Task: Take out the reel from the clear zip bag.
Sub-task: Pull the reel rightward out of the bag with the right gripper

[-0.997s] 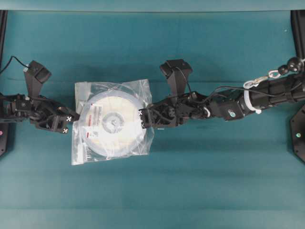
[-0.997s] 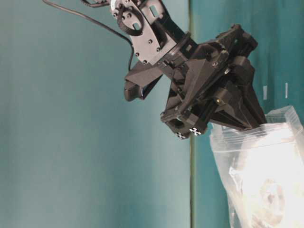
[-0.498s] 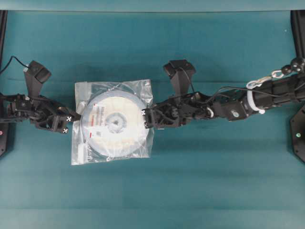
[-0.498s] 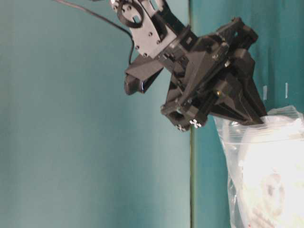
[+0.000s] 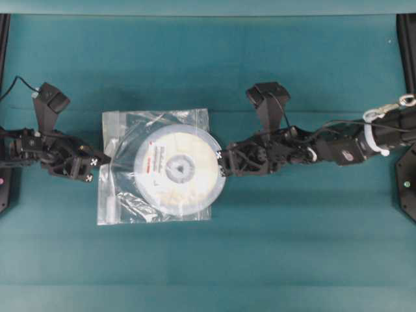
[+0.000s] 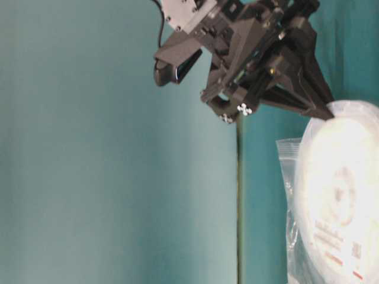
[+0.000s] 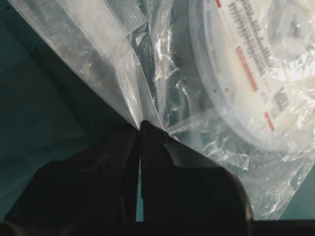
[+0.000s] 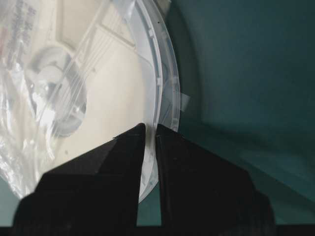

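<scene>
The cream-white reel point(image 5: 179, 170) with grey hub and red-striped label lies at the table's middle, its right rim sticking out past the clear zip bag point(image 5: 123, 195). My right gripper point(image 5: 222, 164) is shut on the reel's right rim, seen in the right wrist view point(image 8: 150, 130) and the table-level view point(image 6: 324, 113). My left gripper point(image 5: 104, 160) is shut on the bag's left edge, pinching the plastic point(image 7: 141, 125). The reel point(image 7: 256, 73) shows through the bag point(image 7: 113, 69) in the left wrist view. Most of the reel is still under the bag film.
The teal table point(image 5: 273, 253) runs all round the bag. Black arm bases stand at the far left point(image 5: 3, 188) and far right point(image 5: 408, 182) edges. The right arm point(image 5: 338, 146) stretches in from the right.
My right gripper has pulled back to the right with the reel, sliding its rim out of the bag's right side. My left gripper holds the bag's left edge in place.
</scene>
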Controlling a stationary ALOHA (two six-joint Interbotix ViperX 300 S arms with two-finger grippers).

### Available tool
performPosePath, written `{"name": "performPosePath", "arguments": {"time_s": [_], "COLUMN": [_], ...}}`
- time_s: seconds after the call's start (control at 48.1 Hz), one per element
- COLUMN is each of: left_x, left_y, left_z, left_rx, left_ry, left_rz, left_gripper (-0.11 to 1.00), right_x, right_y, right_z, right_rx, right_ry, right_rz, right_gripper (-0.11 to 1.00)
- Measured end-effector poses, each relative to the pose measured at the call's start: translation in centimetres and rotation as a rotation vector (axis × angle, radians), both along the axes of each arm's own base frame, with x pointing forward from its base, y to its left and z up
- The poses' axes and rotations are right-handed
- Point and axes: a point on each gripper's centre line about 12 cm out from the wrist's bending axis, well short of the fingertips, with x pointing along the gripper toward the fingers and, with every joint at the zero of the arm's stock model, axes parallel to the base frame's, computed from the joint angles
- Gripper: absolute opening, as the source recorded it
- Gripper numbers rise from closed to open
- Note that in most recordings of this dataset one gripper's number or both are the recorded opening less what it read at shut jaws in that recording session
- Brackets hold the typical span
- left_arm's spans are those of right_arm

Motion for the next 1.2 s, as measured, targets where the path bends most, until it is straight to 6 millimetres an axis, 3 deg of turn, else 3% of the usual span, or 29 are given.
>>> {"name": "performPosePath", "arguments": {"time_s": [1.205], "left_x": [0.2], "left_y": [0.0], "left_z": [0.0], "left_rx": [0.003], "left_ry": [0.001], "left_rz": [-0.003], "left_gripper": [-0.04], "right_x": [-7.2], "right_y": [0.6], "right_z": [0.3], "right_rx": [0.028], "right_ry": [0.047], "right_rz": [-0.036], "right_gripper": [0.12]}}
